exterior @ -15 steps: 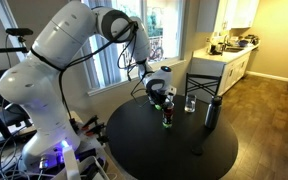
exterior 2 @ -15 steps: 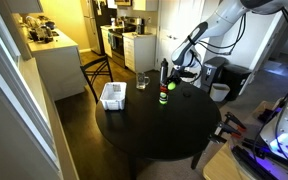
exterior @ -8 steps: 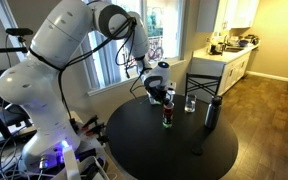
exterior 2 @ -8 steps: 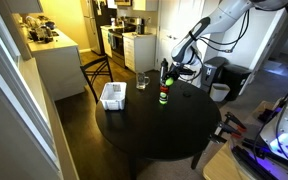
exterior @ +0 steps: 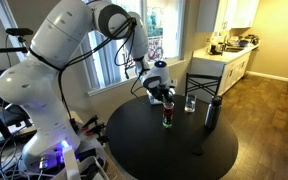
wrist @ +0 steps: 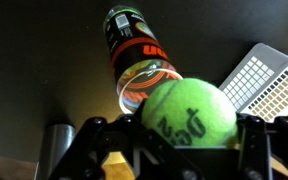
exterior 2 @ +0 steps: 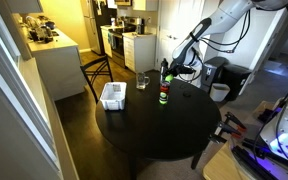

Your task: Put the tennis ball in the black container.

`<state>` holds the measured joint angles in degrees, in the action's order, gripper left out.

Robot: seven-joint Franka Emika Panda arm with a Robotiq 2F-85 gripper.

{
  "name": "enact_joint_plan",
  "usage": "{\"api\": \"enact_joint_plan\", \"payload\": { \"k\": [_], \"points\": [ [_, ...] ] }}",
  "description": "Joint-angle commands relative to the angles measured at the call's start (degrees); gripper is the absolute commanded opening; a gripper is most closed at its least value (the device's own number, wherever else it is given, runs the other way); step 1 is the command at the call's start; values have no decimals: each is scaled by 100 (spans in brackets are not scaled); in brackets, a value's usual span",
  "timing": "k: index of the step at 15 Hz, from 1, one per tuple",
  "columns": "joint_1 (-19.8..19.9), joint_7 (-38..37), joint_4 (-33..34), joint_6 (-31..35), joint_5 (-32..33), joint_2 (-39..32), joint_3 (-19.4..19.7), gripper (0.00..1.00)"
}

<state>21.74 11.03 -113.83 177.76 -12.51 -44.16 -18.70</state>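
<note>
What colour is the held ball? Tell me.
The ball is yellow-green, clearest in the wrist view.

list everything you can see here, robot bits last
tennis ball: 1, yellow-green, held between the jaws just above the can
ball can: 1, clear with a black and red label, upright on the table below the ball
drinking glass: 1, clear, on the table between the can and the basket
basket: 1, white mesh, at the table's edge
bottle: 1, grey metal with a black lid, upright near the table's edge
table: 1, round, black
chair: 1, black, beside the table
robot arm: 1, white, reaching over the table
gripper: 1, black, closed on the ball
</note>
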Motion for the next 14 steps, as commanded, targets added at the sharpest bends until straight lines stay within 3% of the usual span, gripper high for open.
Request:
{"api": "enact_joint_plan", "payload": {
  "k": [1,7,14],
  "points": [
    [53,-101,-88,408,253,-36,156,33],
    [27,-186,140,1077,743,-428,342,33],
    [117,-415,508,1729,1495,-1002,174,33]
  ]
}}
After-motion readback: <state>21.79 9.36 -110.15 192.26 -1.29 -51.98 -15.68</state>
